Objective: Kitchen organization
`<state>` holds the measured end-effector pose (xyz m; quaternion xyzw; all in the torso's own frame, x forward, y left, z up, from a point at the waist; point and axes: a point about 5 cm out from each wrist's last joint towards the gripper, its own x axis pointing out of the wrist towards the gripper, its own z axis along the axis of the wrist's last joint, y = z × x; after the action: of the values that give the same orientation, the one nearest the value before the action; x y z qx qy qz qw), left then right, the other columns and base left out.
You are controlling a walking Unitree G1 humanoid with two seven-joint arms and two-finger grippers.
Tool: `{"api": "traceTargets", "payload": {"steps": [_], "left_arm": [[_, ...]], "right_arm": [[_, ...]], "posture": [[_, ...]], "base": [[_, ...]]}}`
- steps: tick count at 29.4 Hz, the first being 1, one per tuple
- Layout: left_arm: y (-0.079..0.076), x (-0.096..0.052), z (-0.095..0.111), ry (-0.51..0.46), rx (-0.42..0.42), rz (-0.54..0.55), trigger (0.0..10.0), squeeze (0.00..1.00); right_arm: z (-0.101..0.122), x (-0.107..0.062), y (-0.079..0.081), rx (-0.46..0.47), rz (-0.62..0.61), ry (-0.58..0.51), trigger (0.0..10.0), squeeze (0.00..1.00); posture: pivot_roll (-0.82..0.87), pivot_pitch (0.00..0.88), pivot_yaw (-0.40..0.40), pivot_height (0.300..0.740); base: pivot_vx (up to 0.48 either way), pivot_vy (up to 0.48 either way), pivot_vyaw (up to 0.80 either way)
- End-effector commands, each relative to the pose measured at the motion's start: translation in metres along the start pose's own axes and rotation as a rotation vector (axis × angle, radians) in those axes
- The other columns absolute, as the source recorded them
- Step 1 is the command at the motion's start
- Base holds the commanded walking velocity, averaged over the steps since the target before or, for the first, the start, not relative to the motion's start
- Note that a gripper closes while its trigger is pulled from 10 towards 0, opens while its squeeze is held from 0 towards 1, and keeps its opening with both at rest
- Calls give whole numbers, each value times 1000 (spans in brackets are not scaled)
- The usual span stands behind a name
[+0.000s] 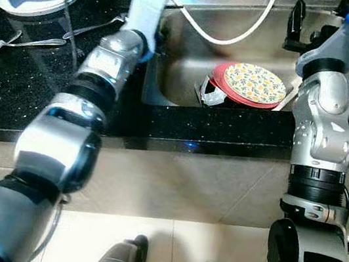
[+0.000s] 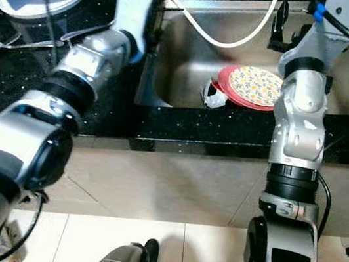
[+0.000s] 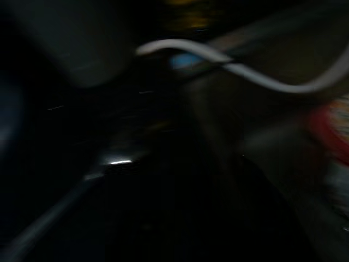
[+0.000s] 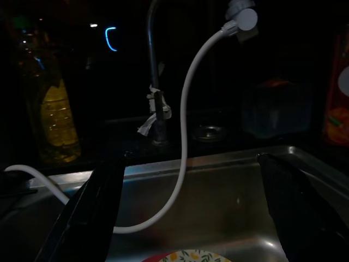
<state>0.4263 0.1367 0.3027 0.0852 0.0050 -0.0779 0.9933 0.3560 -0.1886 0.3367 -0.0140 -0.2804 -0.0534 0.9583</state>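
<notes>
We stand at a black speckled tabletop (image 1: 28, 91) with a steel sink (image 1: 187, 53).
Our right hand (image 4: 191, 202) hovers released over the basin, behind the floral plate (image 1: 256, 83); our left hand's grip we cannot tell.

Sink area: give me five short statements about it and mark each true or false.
1. A floral plate lies in the steel sink. True.
2. The right gripper is shut on the plate. False: its fingers stand wide apart above the sink, holding nothing.
3. A white hose hangs from the tap down into the sink. True.
4. The spoons lie inside the sink. False: they lie on the black counter to the robot's left of the sink.
5. The bottle of yellow liquid stands in the sink beside the plate. False: it stands on the counter behind the sink.
</notes>
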Motion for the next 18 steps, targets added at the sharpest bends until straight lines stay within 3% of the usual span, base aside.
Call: {"api": "traceTargets", "payload": {"steps": [1, 4, 5, 6, 7, 9, 10, 14, 15, 18], "left_arm": [[20, -3, -9, 49, -25, 61, 10000, 1000], [44, -9, -17, 83, -55, 110, 10000, 1000], [47, -10, -18, 88, -66, 110, 10000, 643], [47, -10, -18, 88, -66, 110, 10000, 643], [48, -11, -21, 103, -131, 61, 10000, 0], [47, -11, -23, 112, -144, 30, 10000, 0], [47, -12, -25, 118, -144, 21, 10000, 1000], [47, -12, -27, 119, -157, 19, 10000, 1000], [47, -12, -26, 115, -164, 16, 10000, 0], [46, -12, -26, 115, -183, -1, 10000, 0]], "right_arm": [[0, 0, 5, 6, 18, -1, 10000, 0], [-1, 0, 5, 7, 20, 3, 10000, 0], [-1, 0, 6, 8, 21, 3, 10000, 0], [-1, 0, 6, 8, 21, 3, 10000, 0], [-1, 0, 7, 10, 24, 3, 10000, 0], [-1, 1, 7, 11, 26, 3, 10000, 0], [-1, 1, 7, 12, 27, 3, 10000, 0], [-1, 2, 7, 12, 29, 2, 10000, 0], [-1, 2, 7, 11, 29, 2, 10000, 0], [-1, 2, 7, 10, 30, 3, 10000, 0]], "posture": [[82, 175, 169, 740], [87, 175, 165, 740], [88, 175, 164, 740], [88, 175, 164, 740], [89, 176, 162, 740], [88, 175, 159, 740], [86, 176, 158, 740], [85, 176, 155, 740], [84, 177, 154, 740], [83, 177, 153, 740]], "base": [[0, 0, 0], [0, 0, 0], [0, 0, 0], [0, 0, 0], [0, 0, 0], [0, 0, 0], [0, 0, 0], [0, 0, 0], [0, 0, 0], [0, 0, 0]]}}
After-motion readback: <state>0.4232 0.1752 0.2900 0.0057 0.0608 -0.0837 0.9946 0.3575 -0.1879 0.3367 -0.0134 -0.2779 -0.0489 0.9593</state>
